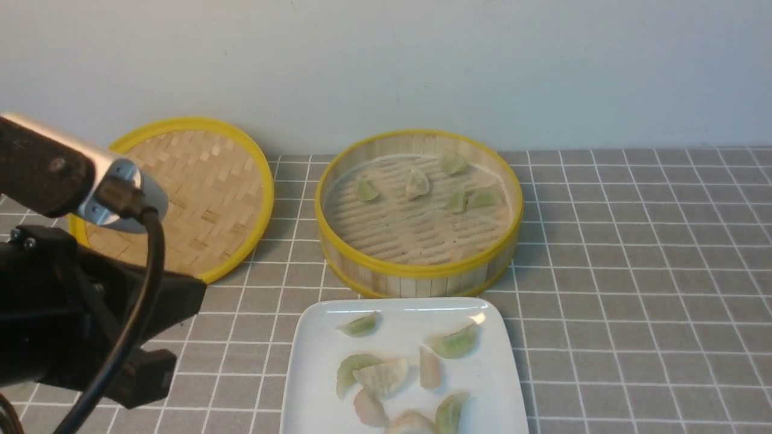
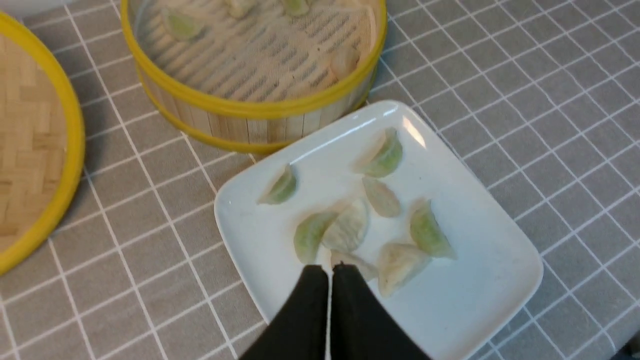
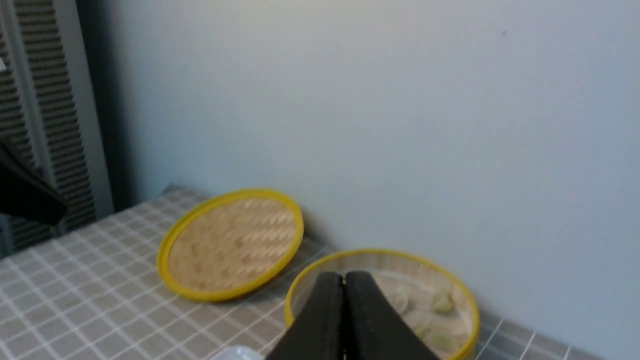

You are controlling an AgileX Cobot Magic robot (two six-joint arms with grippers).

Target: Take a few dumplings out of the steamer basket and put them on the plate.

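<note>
— Left gripper [image 2: 330, 270] is pointing at the glossy white square plate [image 1: 500, 386], jaws pressed together, empty. Right gripper [image 3: 344, 277] also closed, holding nothing.
— Pale crescent dumplings [image 1: 452, 343] are lying on it, 6 o'clock from the round bamboo steamer basket [image 1: 416, 271].

Woven yellow-rimmed lid [image 1: 187, 187] on the grey checked table [image 1: 633, 271], seemingly leaning against the pale wall [image 1: 386, 60]

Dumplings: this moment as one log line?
dumplings: several on plate, several in steamer basket | left fingers: shut, empty | right fingers: shut, empty
</note>
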